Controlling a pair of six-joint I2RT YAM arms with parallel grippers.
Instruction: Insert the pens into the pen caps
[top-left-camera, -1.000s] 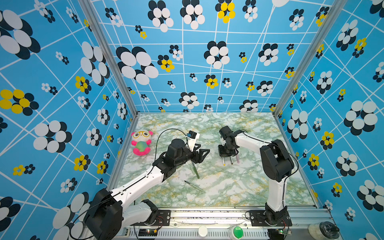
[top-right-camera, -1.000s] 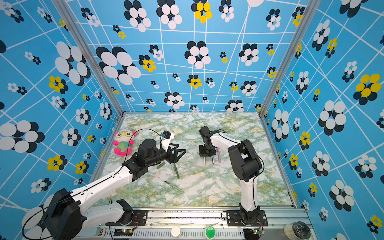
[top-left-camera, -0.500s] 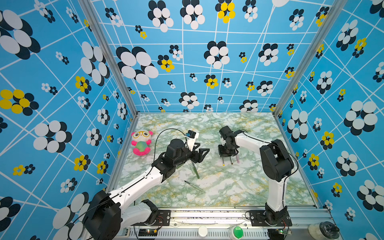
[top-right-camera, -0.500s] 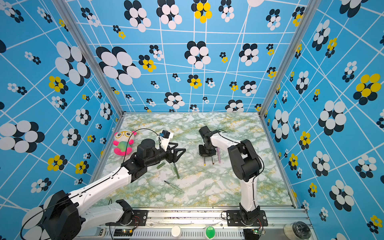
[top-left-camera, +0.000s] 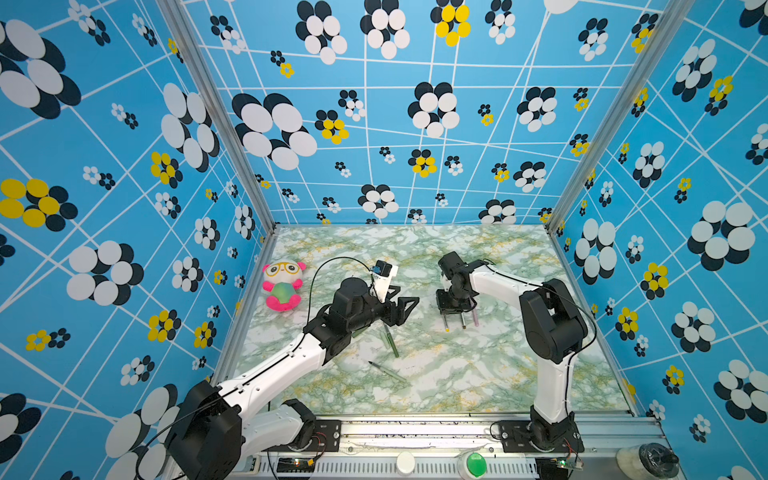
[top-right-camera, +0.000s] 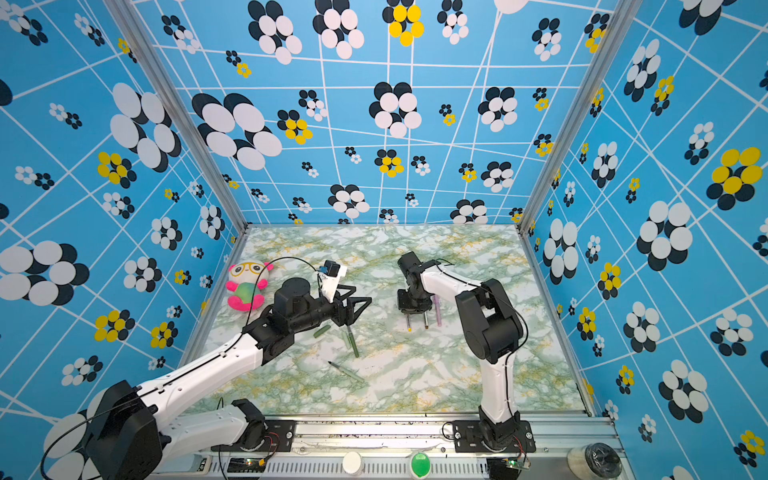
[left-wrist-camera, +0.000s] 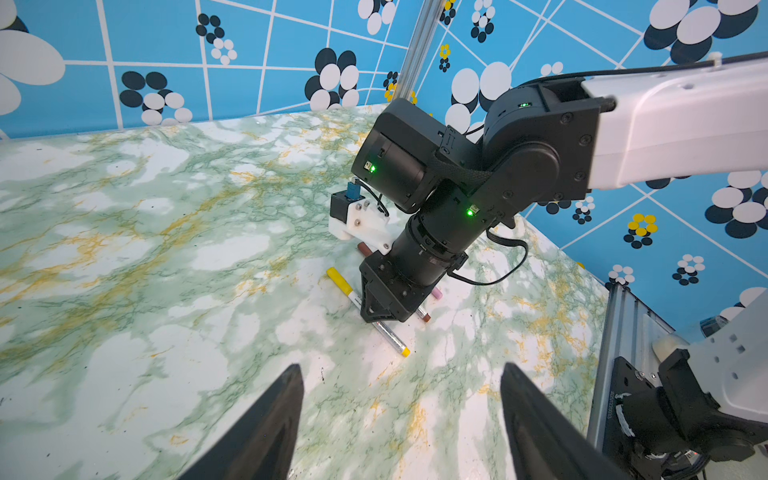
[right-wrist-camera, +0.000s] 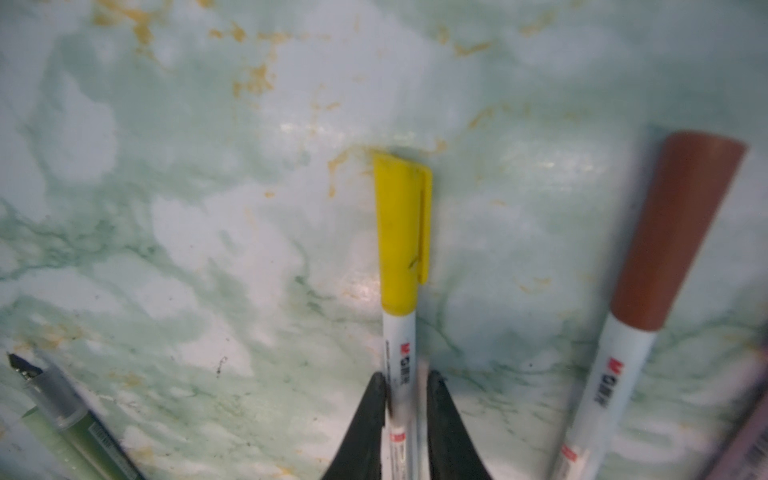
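My right gripper (right-wrist-camera: 405, 376) (top-left-camera: 448, 312) points down at the table. Its jaws stand narrowly open astride the white barrel of a pen (right-wrist-camera: 399, 345) that wears the yellow cap (right-wrist-camera: 401, 232) and lies flat. Beside it lie a brown-capped pen (right-wrist-camera: 611, 374) (top-left-camera: 462, 321) and a pink pen (top-left-camera: 474, 318). My left gripper (left-wrist-camera: 401, 368) (top-left-camera: 405, 311) hovers wide open and empty, facing the right one. Below it lie a dark green pen (top-left-camera: 390, 343) with a bare nib and a green cap (top-right-camera: 322, 331). A pale green uncapped pen (top-left-camera: 384, 371) lies nearer the front.
A pink plush toy (top-left-camera: 282, 286) sits at the table's left edge. Patterned blue walls close in the left, back and right sides. A metal rail with a green button (top-left-camera: 476, 463) runs along the front.
The right jaws have eased slightly apart around the yellow-capped pen. Both arms stay almost where they were.
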